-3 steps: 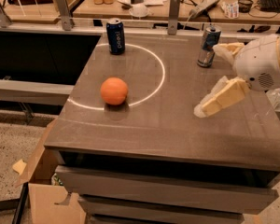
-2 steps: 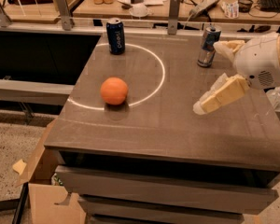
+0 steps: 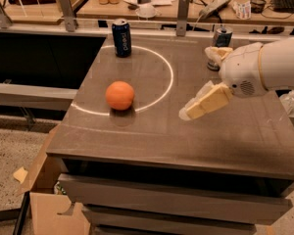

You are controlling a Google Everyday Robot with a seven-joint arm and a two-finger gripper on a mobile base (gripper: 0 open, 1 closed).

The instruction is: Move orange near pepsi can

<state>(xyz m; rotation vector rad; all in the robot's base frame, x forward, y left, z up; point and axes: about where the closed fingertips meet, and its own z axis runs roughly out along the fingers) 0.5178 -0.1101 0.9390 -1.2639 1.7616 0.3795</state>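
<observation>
You have a dark tabletop (image 3: 152, 141) marked with a pale ring (image 3: 169, 77). The orange (image 3: 120, 95) sits at the ring's near edge. The pepsi can (image 3: 121, 37) stands upright by its far side, and a silver-and-blue can (image 3: 221, 43) stands far right. The gripper (image 3: 200, 82) hangs over the right side, fingers apart and well clear of the orange.

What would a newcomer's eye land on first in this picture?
The bright orange sits on the dark table, left of centre, beside a white arc. The arm's gripper hovers over the table's right side, jaws open and empty. The pepsi can stands upright near the far edge, behind the orange.
</observation>
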